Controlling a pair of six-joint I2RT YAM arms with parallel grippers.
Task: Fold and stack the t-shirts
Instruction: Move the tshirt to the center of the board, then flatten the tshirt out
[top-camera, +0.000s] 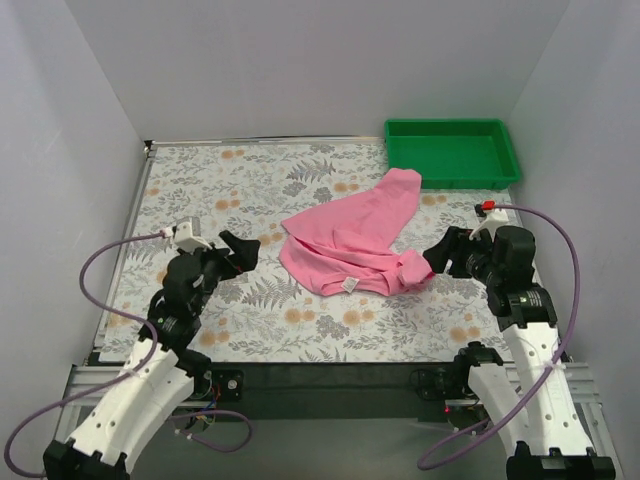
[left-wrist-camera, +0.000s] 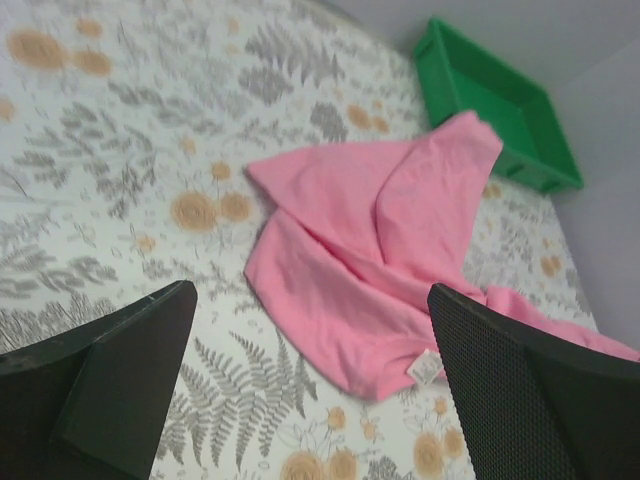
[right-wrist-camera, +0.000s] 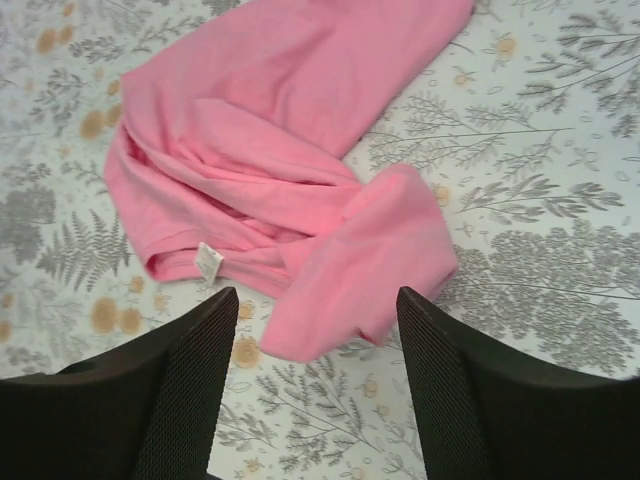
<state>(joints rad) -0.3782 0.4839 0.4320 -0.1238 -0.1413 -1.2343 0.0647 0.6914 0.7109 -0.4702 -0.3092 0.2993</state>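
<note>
A pink t-shirt (top-camera: 352, 236) lies crumpled in the middle of the floral table, one end reaching toward the green tray. A white tag shows at its near edge. My left gripper (top-camera: 243, 250) is open and empty, left of the shirt and apart from it; the shirt shows in the left wrist view (left-wrist-camera: 380, 250) ahead of the gripper (left-wrist-camera: 310, 375). My right gripper (top-camera: 440, 255) is open and empty, just right of the shirt's bunched near-right corner. In the right wrist view the pink t-shirt (right-wrist-camera: 290, 170) has a loose flap lying just ahead of the open right gripper (right-wrist-camera: 315, 375).
A green plastic tray (top-camera: 452, 152) stands at the back right corner, also in the left wrist view (left-wrist-camera: 495, 100). White walls close in the table on three sides. The floral tablecloth (top-camera: 220, 190) covers the table.
</note>
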